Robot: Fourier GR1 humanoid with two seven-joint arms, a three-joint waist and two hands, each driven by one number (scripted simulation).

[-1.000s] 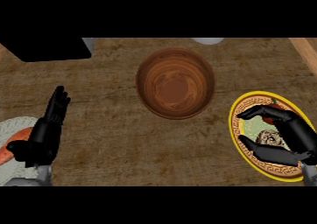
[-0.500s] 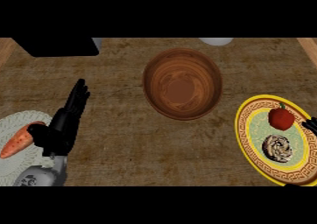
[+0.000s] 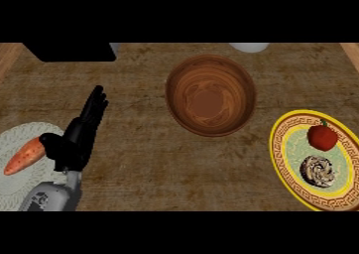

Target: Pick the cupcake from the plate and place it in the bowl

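**Cupcake lay on the plate; bowl stood bare**

Nearest, one swirled brown cupcake [image 3: 319,170] sat on the round yellow-rimmed plate [image 3: 280,157] at the right edge, just beside one red tomato-like fruit [image 3: 322,136]. At left, the left hand [image 3: 77,136] rested released, fingers straight, beside one orange carrot [image 3: 24,156] on a pale woven mat [image 3: 8,184]. Farther off, one wooden bowl [image 3: 211,95] stood mid-surface, with rough brown surface [image 3: 139,163] free around it. The right hand was out of sight.
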